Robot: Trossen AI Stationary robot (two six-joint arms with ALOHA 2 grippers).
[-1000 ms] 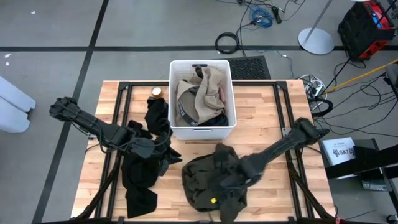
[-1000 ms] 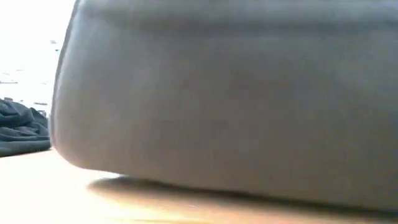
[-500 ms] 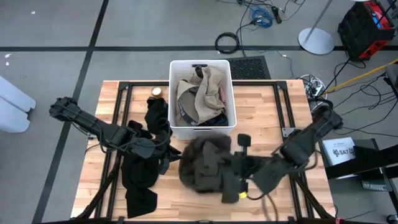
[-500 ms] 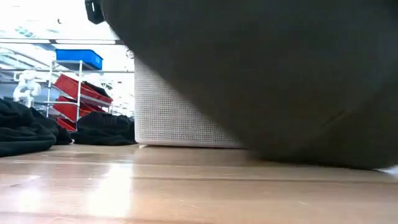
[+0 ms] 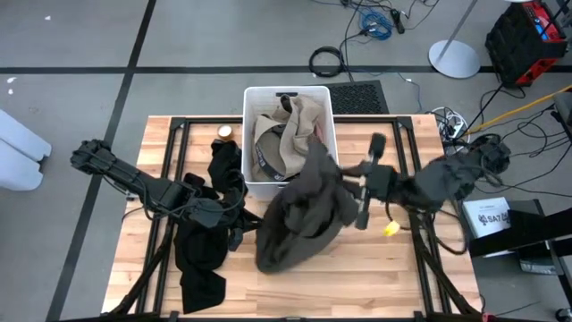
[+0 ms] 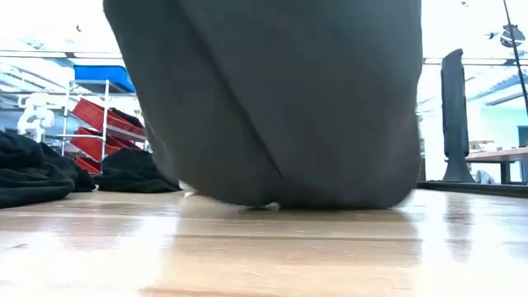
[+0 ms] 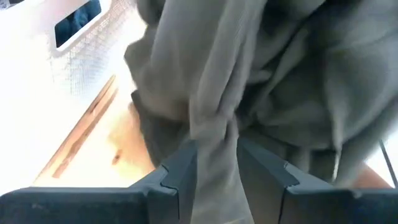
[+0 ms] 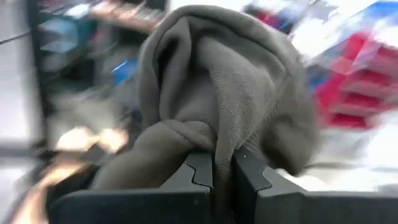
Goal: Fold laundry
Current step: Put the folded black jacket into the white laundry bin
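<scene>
The large dark olive-grey garment (image 5: 299, 215) hangs in a bunched mass in front of the white bin (image 5: 259, 183). Its upper end is high up at my right gripper (image 5: 344, 183), and its lower end (image 6: 272, 194) touches the table. My right gripper (image 8: 222, 168) is shut on it. My left gripper (image 5: 239, 231) stands low at the garment's lower left, and its fingers (image 7: 214, 168) are part open, not gripping that cloth. Black garments (image 5: 201, 255) lie on the table's left part. My right gripper pinches a bunched fold of the olive-grey garment (image 8: 214, 134) between its two fingers, several layers thick. The cloth bulges over the fingertips and hangs below them. My left gripper has the garment's lower left part (image 7: 214, 140) hanging in front of its two part-open fingers, coming in low from the table's left.
The white bin holds a beige-tan garment (image 5: 295, 125) and darker pieces. A second black garment (image 5: 223, 165) lies left of the bin, and a small round tan object (image 5: 225, 131) lies behind it. Bare wood shows at the near right (image 5: 384, 277).
My right gripper has risen and swung toward the table's far right, pulling the olive-grey garment up from a flat heap near the front edge. The garment now hangs bunched before the bin, its lower end on the table by my left gripper.
</scene>
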